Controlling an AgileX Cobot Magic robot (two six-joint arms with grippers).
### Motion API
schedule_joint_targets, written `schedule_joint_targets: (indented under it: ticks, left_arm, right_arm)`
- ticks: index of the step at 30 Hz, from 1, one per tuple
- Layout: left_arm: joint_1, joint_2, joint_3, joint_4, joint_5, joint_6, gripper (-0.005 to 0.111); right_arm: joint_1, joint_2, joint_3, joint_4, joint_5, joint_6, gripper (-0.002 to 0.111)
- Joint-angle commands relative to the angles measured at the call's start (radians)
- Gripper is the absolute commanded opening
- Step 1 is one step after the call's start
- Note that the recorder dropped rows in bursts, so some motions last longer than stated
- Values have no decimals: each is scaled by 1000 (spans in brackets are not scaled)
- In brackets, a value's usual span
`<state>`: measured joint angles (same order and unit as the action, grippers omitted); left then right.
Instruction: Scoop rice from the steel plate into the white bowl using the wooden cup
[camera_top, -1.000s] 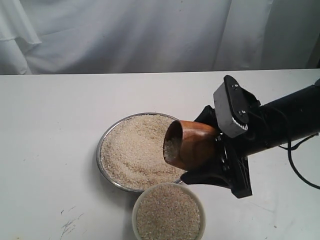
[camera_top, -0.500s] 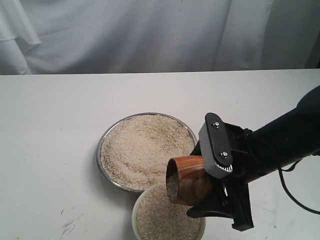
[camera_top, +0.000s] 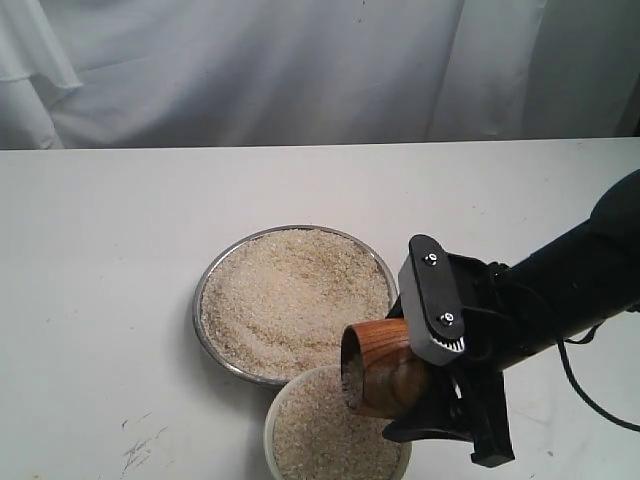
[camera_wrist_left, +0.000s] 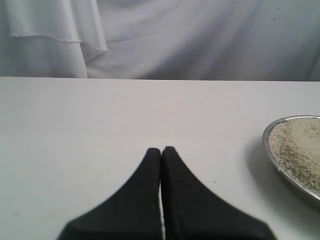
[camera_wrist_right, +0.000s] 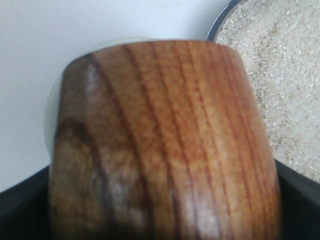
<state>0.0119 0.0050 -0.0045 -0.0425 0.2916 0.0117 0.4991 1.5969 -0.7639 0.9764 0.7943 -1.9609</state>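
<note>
My right gripper is shut on the wooden cup, which lies tilted on its side with its mouth facing left and down over the right part of the white bowl. The bowl holds rice. Behind it the steel plate is heaped with rice. In the right wrist view the cup fills the frame between the black fingers, with the plate's rice beside it. My left gripper is shut and empty, hovering over bare table to the left of the plate's rim.
The white table stretches around the dishes, with a few dark scuff marks near the front left. A white cloth backdrop hangs behind the table. The right arm's black body and cable cross the right side.
My right gripper has carried the cup from above the plate's right side down and forward to over the bowl, tipping its mouth further down. The left gripper shows no movement.
</note>
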Motion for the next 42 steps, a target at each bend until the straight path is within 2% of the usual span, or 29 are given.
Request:
schedule_joint_targets:
  ticks: [1,10,15,21,26,42]
  left_arm:
    - [-2,-5,5,-1,-6,-3,0]
    - [-2,-5,5,-1,-6,-3,0]
    - [-2,-5,5,-1,-6,-3,0]
    - [-2,-5,5,-1,-6,-3,0]
    - [-2,-5,5,-1,-6,-3,0]
    - [-2,-5,5,-1,-6,-3,0]
  right_arm:
    - [19,-11,2,-26,-11,31,0]
    - [74,-11,23,-69,-80,61,0]
    - [129,-11,23,-173,-137,161,0]
    - [158,-11,23,-188,-182,187,0]
    - [158,-11,23,-287,-231,272,0]
    - [158,-11,21,-320,-247,286,0]
